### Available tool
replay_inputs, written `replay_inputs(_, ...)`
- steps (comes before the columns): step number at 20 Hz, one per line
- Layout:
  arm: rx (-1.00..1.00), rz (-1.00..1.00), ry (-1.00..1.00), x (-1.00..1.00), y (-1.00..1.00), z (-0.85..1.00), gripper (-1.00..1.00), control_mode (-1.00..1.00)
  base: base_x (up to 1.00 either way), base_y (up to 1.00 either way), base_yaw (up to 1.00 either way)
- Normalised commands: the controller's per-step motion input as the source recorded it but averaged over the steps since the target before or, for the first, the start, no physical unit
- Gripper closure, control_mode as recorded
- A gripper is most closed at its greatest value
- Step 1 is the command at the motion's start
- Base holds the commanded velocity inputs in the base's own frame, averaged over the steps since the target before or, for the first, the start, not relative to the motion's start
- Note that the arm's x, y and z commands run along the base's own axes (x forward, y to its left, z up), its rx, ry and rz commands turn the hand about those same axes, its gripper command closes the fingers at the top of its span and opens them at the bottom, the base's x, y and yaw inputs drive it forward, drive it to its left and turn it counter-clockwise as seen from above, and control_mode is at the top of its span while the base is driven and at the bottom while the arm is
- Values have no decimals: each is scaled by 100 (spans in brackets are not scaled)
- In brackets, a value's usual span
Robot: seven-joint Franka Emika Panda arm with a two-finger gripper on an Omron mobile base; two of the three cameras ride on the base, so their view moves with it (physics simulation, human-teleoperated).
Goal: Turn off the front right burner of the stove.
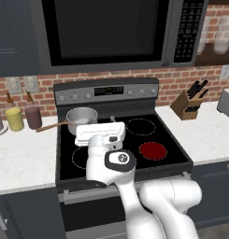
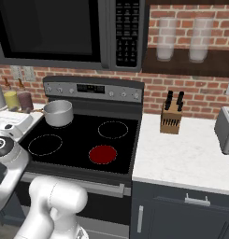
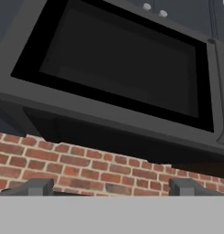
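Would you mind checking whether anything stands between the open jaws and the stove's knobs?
Nothing visible does. The gripper hangs over the stove, facing the microwave. The pot sits rear left, below the knobs, and the front right burner glows red.

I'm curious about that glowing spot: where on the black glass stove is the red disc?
The solid red disc is the stove's front right burner, beside the white counter with the wooden knife block.

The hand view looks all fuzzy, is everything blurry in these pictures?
Hand view: soft; microwave edges and brick wall smeared, pincer tips fuzzy grey lumps. Left base view: sharper; front right burner glows flat red, with no glare on the stove glass. Right base view: glasses on the shelf look hazy.
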Motion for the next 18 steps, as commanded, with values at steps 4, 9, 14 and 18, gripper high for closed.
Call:
replay_inputs(4, 0, 1, 0, 0, -17, 0, -100, -100, 0, 0, 0)
replay_inputs(9, 1, 4, 0, 0, -27, 0, -100, -100, 0, 0, 0)
replay_inputs(14, 2, 5, 0, -1, -34, 0, -100, -100, 0, 0, 0)
replay_inputs(18, 4, 4, -5, -23, -50, 0, -100, -100, 0, 0, 0)
